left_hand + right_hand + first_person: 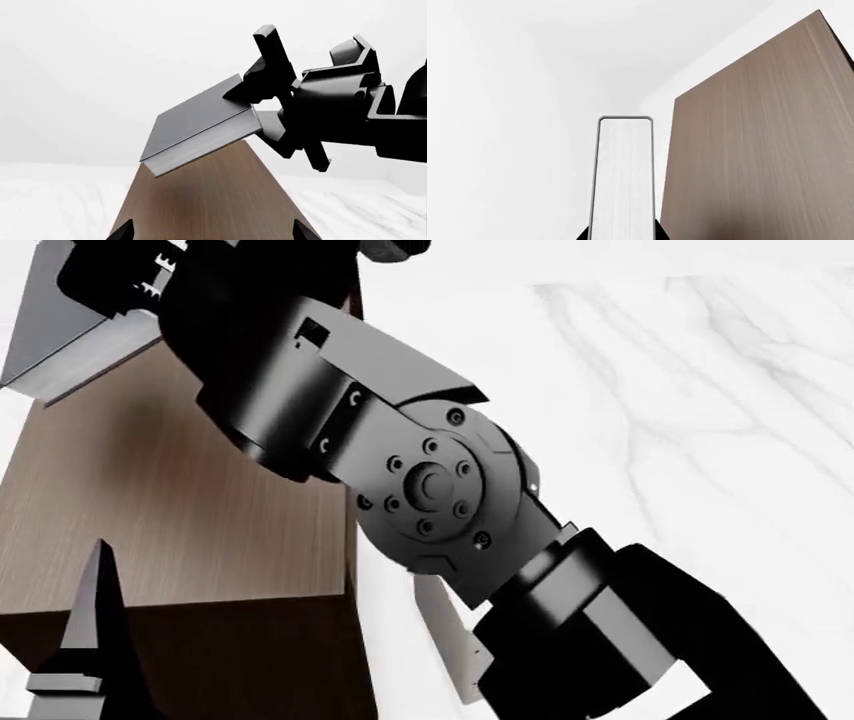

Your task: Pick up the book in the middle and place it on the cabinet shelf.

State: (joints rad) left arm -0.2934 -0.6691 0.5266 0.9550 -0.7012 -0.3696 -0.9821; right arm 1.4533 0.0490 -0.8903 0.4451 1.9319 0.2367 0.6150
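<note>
My right gripper (257, 107) clamps the grey book (197, 117) by one corner, tilted above the cabinet (213, 200) top for placing; left gripper's state unclear.

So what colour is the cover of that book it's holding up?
Plain grey, with white page edges; the book shows best in the left wrist view.

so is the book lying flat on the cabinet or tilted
Tilted. The book slants in the air, held at one corner by the right gripper, with only its low end near the cabinet top.
</note>
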